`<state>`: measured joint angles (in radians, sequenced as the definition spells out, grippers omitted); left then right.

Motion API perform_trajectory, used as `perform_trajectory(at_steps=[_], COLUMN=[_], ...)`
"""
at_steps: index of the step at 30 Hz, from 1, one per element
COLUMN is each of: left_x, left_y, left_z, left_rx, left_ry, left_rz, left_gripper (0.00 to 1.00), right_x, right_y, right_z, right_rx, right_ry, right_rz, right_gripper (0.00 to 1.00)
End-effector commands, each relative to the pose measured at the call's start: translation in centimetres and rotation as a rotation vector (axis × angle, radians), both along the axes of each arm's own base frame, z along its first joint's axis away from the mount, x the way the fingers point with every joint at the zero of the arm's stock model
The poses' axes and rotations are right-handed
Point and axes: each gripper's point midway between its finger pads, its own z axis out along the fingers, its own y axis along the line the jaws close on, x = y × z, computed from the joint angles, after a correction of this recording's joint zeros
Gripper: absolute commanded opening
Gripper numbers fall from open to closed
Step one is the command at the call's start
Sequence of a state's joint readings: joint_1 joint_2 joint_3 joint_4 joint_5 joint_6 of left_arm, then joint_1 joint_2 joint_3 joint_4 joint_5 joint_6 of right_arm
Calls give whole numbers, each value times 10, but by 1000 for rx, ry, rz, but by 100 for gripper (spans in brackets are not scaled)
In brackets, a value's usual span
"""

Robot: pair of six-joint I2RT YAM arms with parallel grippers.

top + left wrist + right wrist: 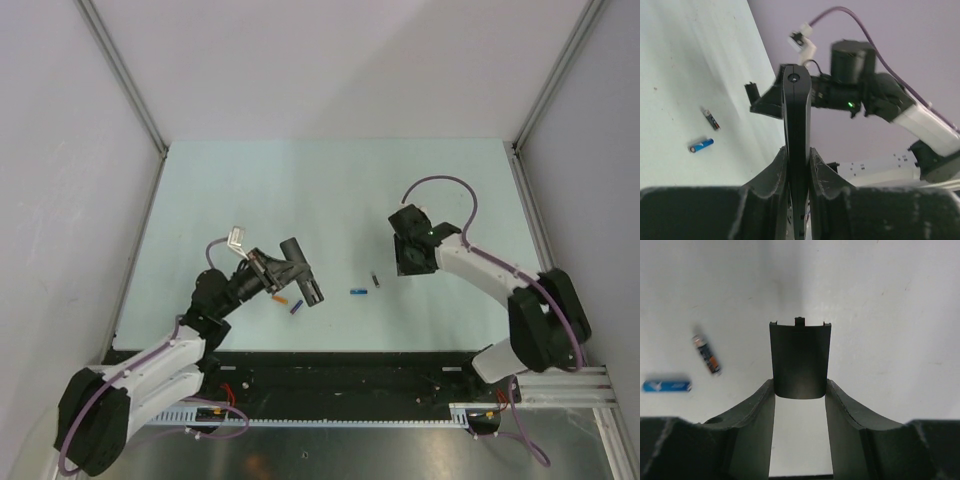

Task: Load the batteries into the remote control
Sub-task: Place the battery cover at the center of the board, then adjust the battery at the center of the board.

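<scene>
Black remote control (797,110) sits edge-on, clamped between the fingers of the left gripper (797,156). Right gripper (800,390), at the remote's 3 o'clock in the top view, grasps a black curved cover panel (800,357) by its lower end. Four batteries lie loose on the pale green table (330,190). Blue battery (357,292) is between the arms, dark grey battery (376,280) at its 2 o'clock. Orange battery (280,299) and purple battery (296,308) are near the remote's 6 o'clock.

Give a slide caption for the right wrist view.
Right fingers hold a black cover above the table; blue battery and dark battery at left.
</scene>
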<state>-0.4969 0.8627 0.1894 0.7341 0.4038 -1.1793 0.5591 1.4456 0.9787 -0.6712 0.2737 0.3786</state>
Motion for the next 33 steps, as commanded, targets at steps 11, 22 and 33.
perform_trajectory(at_steps=[11, 22, 33], left_x=[-27, -28, -26], left_y=[4, 4, 13], left_z=[4, 4, -1], left_rx=[-50, -52, -58], left_ry=[-30, -31, -44], left_rz=[-75, -77, -15], left_gripper=[0, 0, 0], right_x=[39, 38, 4], right_y=[-17, -19, 77], right_z=[-54, -46, 20], right_rx=[-11, 4, 144], right_ry=[73, 63, -172], right_rz=[-31, -68, -19], right_gripper=[36, 71, 75])
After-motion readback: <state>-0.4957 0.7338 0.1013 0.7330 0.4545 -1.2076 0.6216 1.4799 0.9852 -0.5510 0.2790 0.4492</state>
